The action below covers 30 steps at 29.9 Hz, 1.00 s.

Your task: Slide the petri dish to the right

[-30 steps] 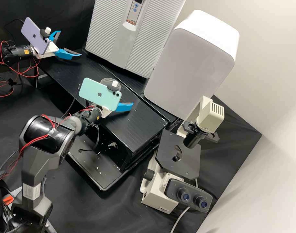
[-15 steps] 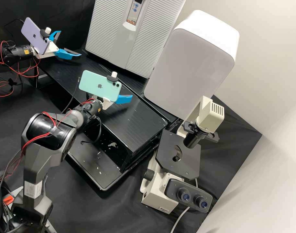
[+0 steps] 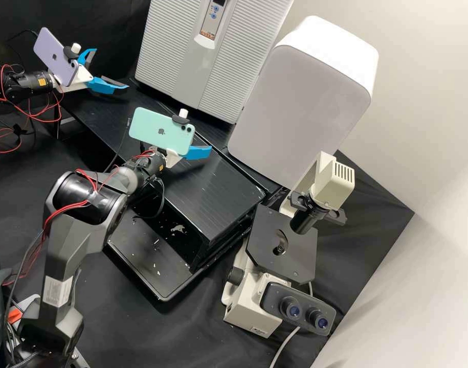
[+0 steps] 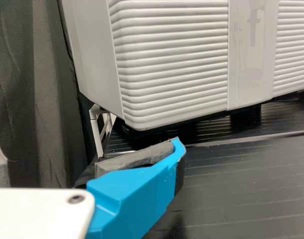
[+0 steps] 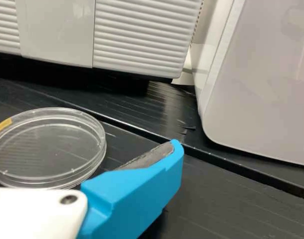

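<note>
I have the black slab (image 3: pixel 218 189) running past the ribbed unit (image 3: pixel 193 56) and the white box (image 3: pixel 305 97), and all the work is on its top. The right arm (image 3: pixel 85 204) reaches over the slab's middle. The left arm (image 3: pixel 19 82) hangs at the slab's far end, well apart from the work. The left gripper (image 3: pixel 111 68) is spread wide with nothing in it. The right gripper (image 3: pixel 199 152) sits low over the slab, and it is wide open. The dish (image 5: pixel 47 147) lies flat on the slab in front of the ribbed unit, just beside the right gripper. From the wrist view I cannot tell whether the two touch. By my reading the approach is done and the slide itself is what is left: the dish is not gripped, and bare slab runs on from it toward the white box. Compared with a second ago, the right arm has carried its wrist farther across the slab toward the ribbed unit. Its phone (image 3: pixel 162 130) now covers the spot where the dish showed in the high view, so I cannot say from there whether the dish has shifted. The left arm has not moved.
</note>
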{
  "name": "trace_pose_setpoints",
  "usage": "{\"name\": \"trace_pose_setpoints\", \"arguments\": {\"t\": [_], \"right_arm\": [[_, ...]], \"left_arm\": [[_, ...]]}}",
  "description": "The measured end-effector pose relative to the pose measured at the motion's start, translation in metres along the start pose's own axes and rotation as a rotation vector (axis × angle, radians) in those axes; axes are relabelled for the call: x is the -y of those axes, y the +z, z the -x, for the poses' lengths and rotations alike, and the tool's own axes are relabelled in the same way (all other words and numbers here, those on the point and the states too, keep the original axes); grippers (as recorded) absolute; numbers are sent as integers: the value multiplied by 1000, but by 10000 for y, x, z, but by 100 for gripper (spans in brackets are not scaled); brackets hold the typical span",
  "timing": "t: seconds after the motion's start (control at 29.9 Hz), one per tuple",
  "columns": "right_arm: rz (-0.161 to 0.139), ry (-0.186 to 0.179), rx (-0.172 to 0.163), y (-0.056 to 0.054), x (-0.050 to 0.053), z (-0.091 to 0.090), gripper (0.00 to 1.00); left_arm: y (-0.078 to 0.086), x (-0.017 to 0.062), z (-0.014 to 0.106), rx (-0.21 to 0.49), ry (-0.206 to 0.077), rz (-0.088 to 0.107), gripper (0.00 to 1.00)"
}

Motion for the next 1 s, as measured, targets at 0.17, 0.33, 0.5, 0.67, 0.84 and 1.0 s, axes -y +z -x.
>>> {"name": "trace_pose_setpoints", "arguments": {"t": [0.17,0.33,0.5,0.67,0.84,1.0], "right_arm": [[-8,-6,1,-7,-1,-11,100],[-37,-18,3,-12,3,-21,100],[-33,-17,-4,-36,-17,-37,100],[-22,-30,-21,-70,-28,-47,0],[-21,-46,-37,-73,6,-63,0],[-28,-51,-48,-87,14,-93,0]], "left_arm": [[0,0,0,0,0,0,100],[0,0,0,0,0,0,100],[0,0,0,0,0,0,100],[0,0,0,0,0,0,100],[0,0,0,0,0,0,100],[0,0,0,0,0,0,100]]}}
